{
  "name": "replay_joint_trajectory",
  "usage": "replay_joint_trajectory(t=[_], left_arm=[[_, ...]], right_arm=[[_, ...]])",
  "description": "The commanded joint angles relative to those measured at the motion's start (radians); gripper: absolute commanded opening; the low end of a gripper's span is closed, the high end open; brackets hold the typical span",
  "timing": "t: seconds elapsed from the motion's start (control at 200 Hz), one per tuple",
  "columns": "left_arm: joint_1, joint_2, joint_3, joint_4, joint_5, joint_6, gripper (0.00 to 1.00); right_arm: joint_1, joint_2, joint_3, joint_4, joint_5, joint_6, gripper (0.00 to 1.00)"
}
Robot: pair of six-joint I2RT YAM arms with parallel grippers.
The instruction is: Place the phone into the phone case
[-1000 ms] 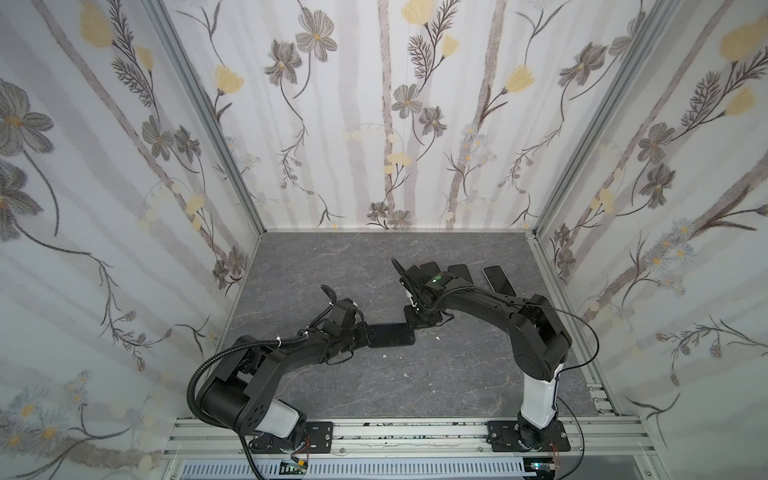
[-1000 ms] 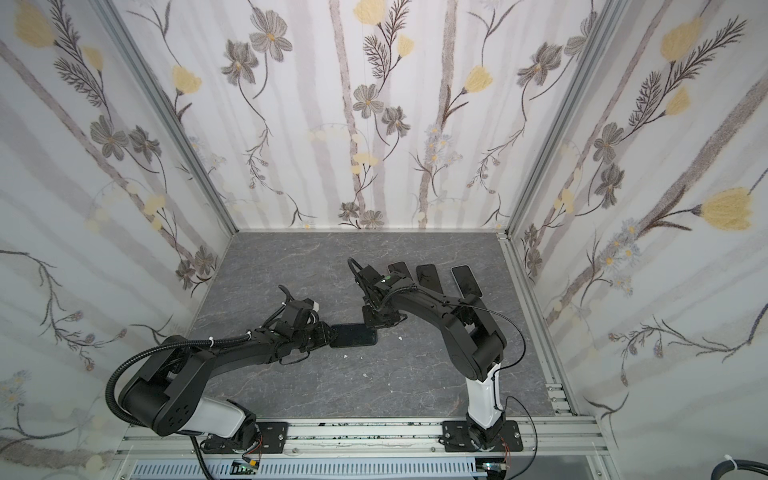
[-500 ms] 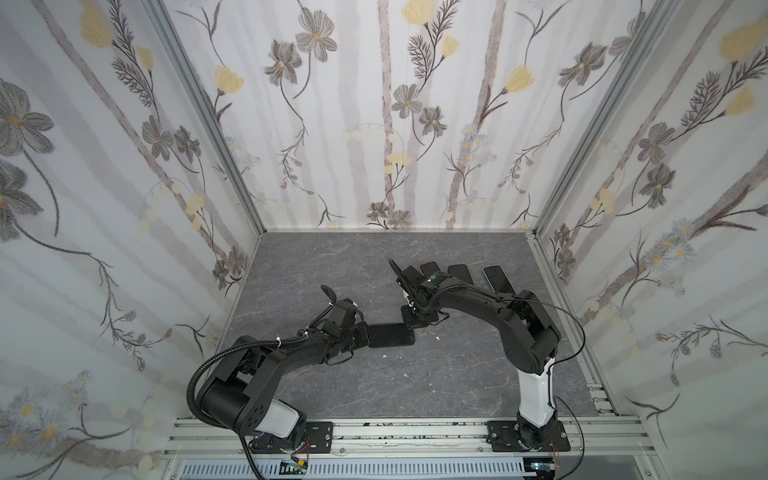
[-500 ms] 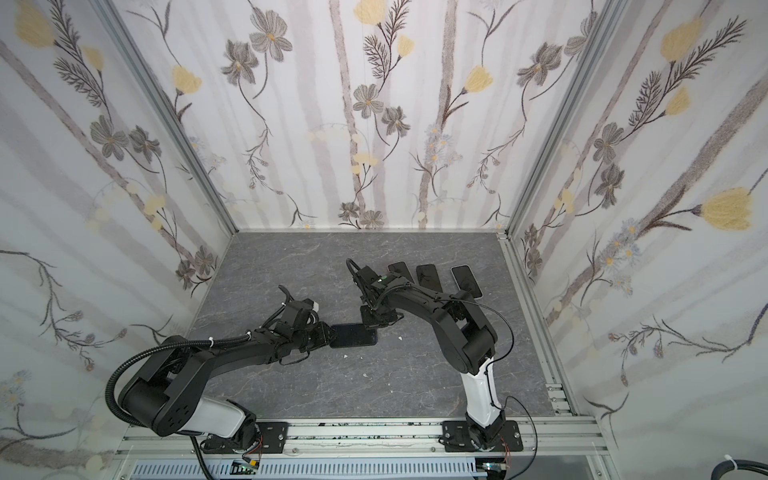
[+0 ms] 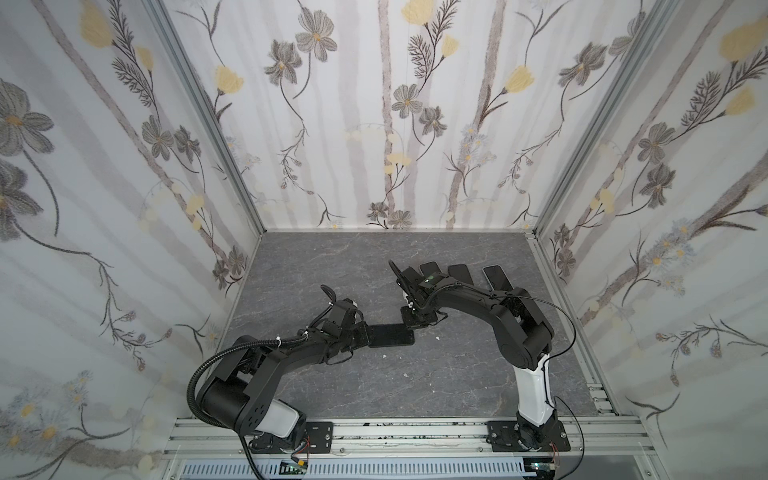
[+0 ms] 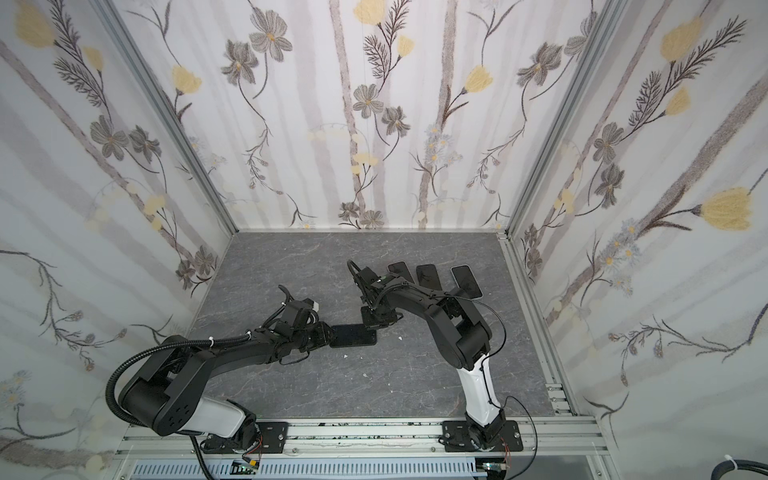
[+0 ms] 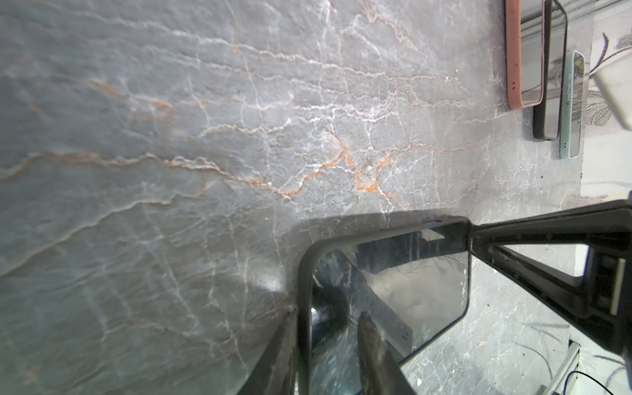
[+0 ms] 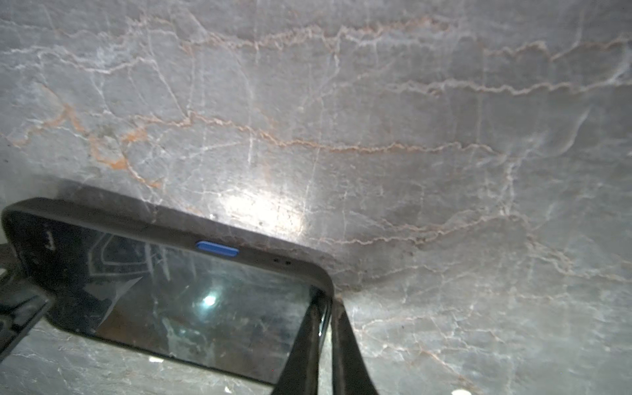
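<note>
Right wrist view: your right gripper (image 8: pixel 329 299) has just closed tight at the corner of the phone (image 8: pixel 205 307), which sits in its case (image 8: pixel 136 222) at the tips. Left gripper (image 7: pixel 327 313) clamps the far end; seating looks nearly done.

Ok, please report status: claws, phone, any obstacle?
Left claw gripping phone case end. Right claw shut on opposite rim. Phone inside case, screen up. Spare phones behind, not blocking.

L: black-and-white left arm (image 5: pixel 291 353) stretched low toward centre; its black parallel left gripper (image 5: pixel 366 335) slanted downward, jaws part-closed in a pinch.
R: black-and-white right arm (image 5: pixel 478 297) arched, wrist bent down; its black parallel right gripper (image 5: pixel 411 323) pointing downward, fingers (image 8: pixel 307 345) closed together.
</note>
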Motion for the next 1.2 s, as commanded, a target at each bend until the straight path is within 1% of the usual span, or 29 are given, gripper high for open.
replay_joint_trajectory(t=[0.0,0.11,0.23,0.255,0.31,0.455,0.505,0.52,0.559,0.644,0.664,0.699,0.739,0.814,0.864,0.929,0.944,0.974,0.989,1.009,1.069,1.124,1.129,1.139,1.149,1.194], left_arm=[[0.002,0.015,-0.012,-0.168,-0.044,0.003,0.34],[0.004,0.009,-0.009,-0.169,-0.044,0.002,0.34],[0.009,-0.003,0.025,-0.192,-0.049,0.011,0.34],[0.012,-0.013,0.037,-0.201,-0.053,0.014,0.34],[0.017,-0.043,0.066,-0.223,-0.064,0.022,0.35],[0.034,-0.177,0.157,-0.304,-0.143,0.071,0.43],[0.039,-0.219,0.183,-0.338,-0.181,0.095,0.48],[0.04,-0.256,0.189,-0.347,-0.193,0.104,0.49],[0.042,-0.306,0.208,-0.375,-0.227,0.13,0.52],[0.047,-0.402,0.242,-0.425,-0.296,0.192,0.58],[0.046,-0.426,0.246,-0.433,-0.311,0.204,0.59],[0.046,-0.468,0.25,-0.439,-0.337,0.227,0.61],[0.047,-0.522,0.244,-0.439,-0.362,0.252,0.64],[0.047,-0.619,0.221,-0.422,-0.396,0.309,0.71],[0.047,-0.681,0.202,-0.412,-0.405,0.353,0.78],[0.047,-0.754,0.171,-0.405,-0.406,0.418,0.86],[0.047,-0.771,0.165,-0.404,-0.406,0.433,0.88],[0.046,-0.802,0.153,-0.406,-0.407,0.459,0.94],[0.047,-0.815,0.149,-0.41,-0.409,0.47,0.96],[0.047,-0.832,0.143,-0.415,-0.414,0.482,1.0],[0.047,-0.882,0.133,-0.435,-0.428,0.524,1.0],[0.046,-0.911,0.13,-0.457,-0.435,0.559,1.0],[0.046,-0.912,0.13,-0.459,-0.438,0.561,1.0],[0.046,-0.917,0.129,-0.46,-0.441,0.562,1.0],[0.047,-0.921,0.129,-0.459,-0.445,0.561,1.0],[0.047,-0.939,0.126,-0.459,-0.447,0.569,1.0]], right_arm=[[0.003,0.03,-0.015,-0.05,0.038,-0.005,0.11],[0.005,0.021,-0.011,-0.052,0.036,-0.005,0.12],[0.011,-0.013,0.028,-0.049,0.024,-0.026,0.15],[0.015,-0.024,0.04,-0.043,0.016,-0.044,0.16],[0.027,-0.048,0.074,-0.03,0.001,-0.098,0.21],[0.041,-0.12,0.129,0.041,-0.045,-0.253,0.27],[0.046,-0.145,0.141,0.066,-0.047,-0.303,0.29],[0.047,-0.154,0.142,0.076,-0.051,-0.319,0.3],[0.052,-0.176,0.142,0.103,-0.07,-0.373,0.32],[0.075,-0.233,0.129,0.168,-0.056,-0.507,0.44],[0.076,-0.239,0.124,0.181,-0.055,-0.533,0.45],[0.076,-0.25,0.111,0.204,-0.075,-0.618,0.47],[0.076,-0.254,0.094,0.223,-0.092,-0.717,0.47],[0.076,-0.229,0.106,0.171,-0.082,-0.877,0.5],[0.076,-0.207,0.113,0.109,-0.124,-1.012,0.52],[0.076,-0.193,0.079,0.055,-0.159,-1.177,0.58],[0.076,-0.189,0.072,0.045,-0.159,-1.206,0.62],[0.076,-0.182,0.056,0.039,-0.152,-1.244,0.64],[0.076,-0.177,0.05,0.037,-0.144,-1.255,0.64],[0.076,-0.171,0.044,0.038,-0.133,-1.262,0.68],[0.075,-0.148,0.04,0.037,-0.11,-1.267,0.7],[0.076,-0.121,0.052,0.029,-0.115,-1.258,0.71],[0.076,-0.118,0.054,0.028,-0.115,-1.258,0.72],[0.076,-0.113,0.056,0.026,-0.117,-1.254,0.85],[0.076,-0.109,0.059,0.024,-0.119,-1.25,0.91],[0.076,-0.086,0.066,0.023,-0.13,-1.237,0.97]])
